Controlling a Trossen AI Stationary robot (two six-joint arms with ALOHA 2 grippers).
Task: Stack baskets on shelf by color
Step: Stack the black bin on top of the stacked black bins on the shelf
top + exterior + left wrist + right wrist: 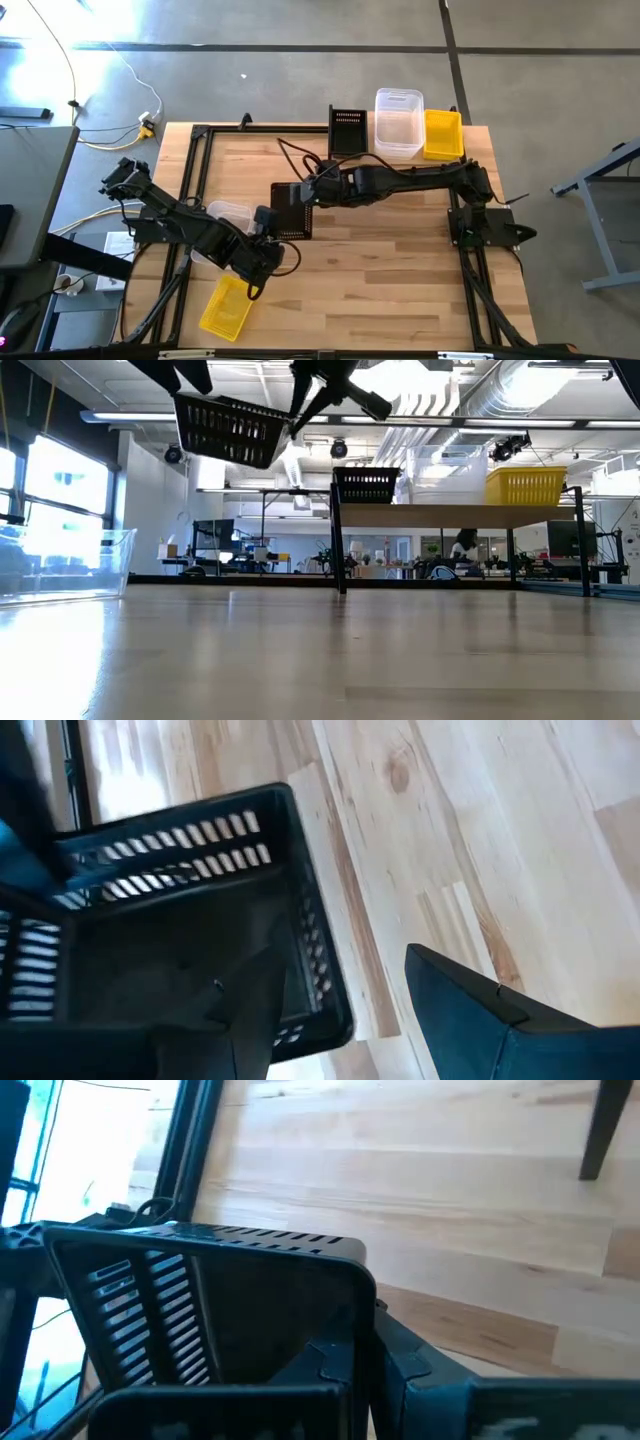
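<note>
A black mesh basket (230,430) hangs tilted above the table, with my right gripper (375,1330) shut on it; the high view shows it mid-table (293,212). My left gripper (340,955) is open just beside it on the near-left side (268,258). One finger stands over the basket's inside and the other outside its wall; I cannot tell whether they touch. On the shelf (460,515) at the far edge stand a black basket (347,130), a clear one (398,122) and a yellow one (443,135). A clear basket (230,213) and a yellow basket (225,307) rest on the table. My right gripper holds the black basket by one side wall near a corner (362,1295), with one finger (325,1365) inside the basket and the other (430,1365) outside. The fingers slant down from the table's right side. The basket is lifted clear of the table and tilted.
The shelf's black legs (338,550) stand on the far part of the table. A black frame (195,160) runs along the table's edges. Bare wood lies in the near right part of the tabletop (400,290).
</note>
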